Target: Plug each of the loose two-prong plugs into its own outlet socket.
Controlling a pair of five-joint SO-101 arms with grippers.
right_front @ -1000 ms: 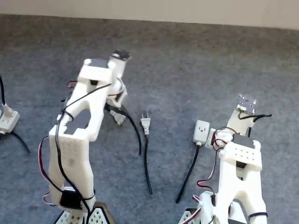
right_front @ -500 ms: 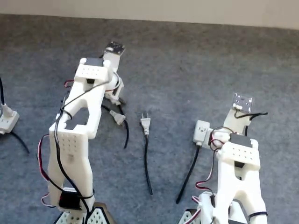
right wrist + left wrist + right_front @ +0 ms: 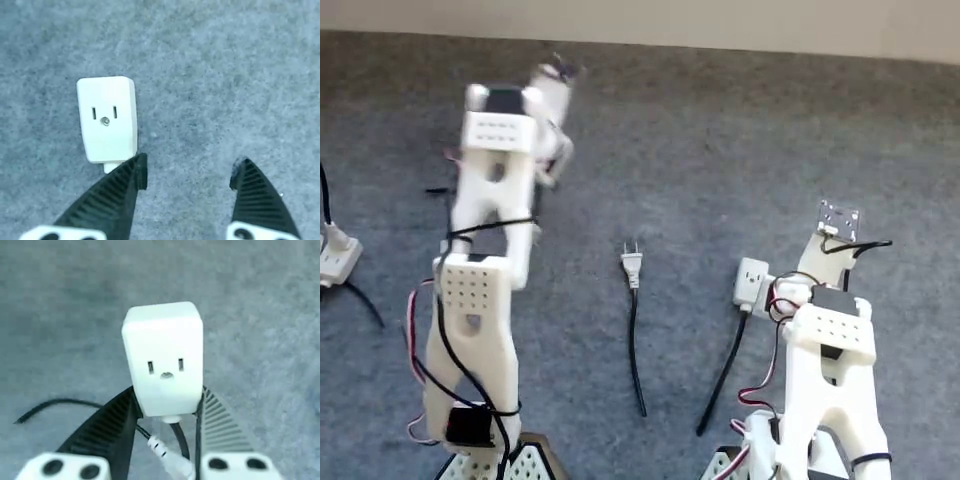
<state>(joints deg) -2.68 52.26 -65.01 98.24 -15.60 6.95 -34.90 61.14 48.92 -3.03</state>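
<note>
Two-prong plug (image 3: 632, 264) lies loose mid-tabletop, prongs toward the far edge. Left pincer (image 3: 167, 395) clenches one outlet socket (image 3: 163, 355) by its cord end, face exposed, probably to meet a plug. Right pincer (image 3: 191, 165) hangs released just beside a second socket (image 3: 106, 117), seemingly ready to steady it.

You're at a small robotics test setup, desk (image 3: 720, 150) covered in grey carpet-like fabric, pale wall strip (image 3: 740, 22) behind, white printed left arm (image 3: 480, 300) and right arm (image 3: 832, 375) trailing bare wiring
</note>
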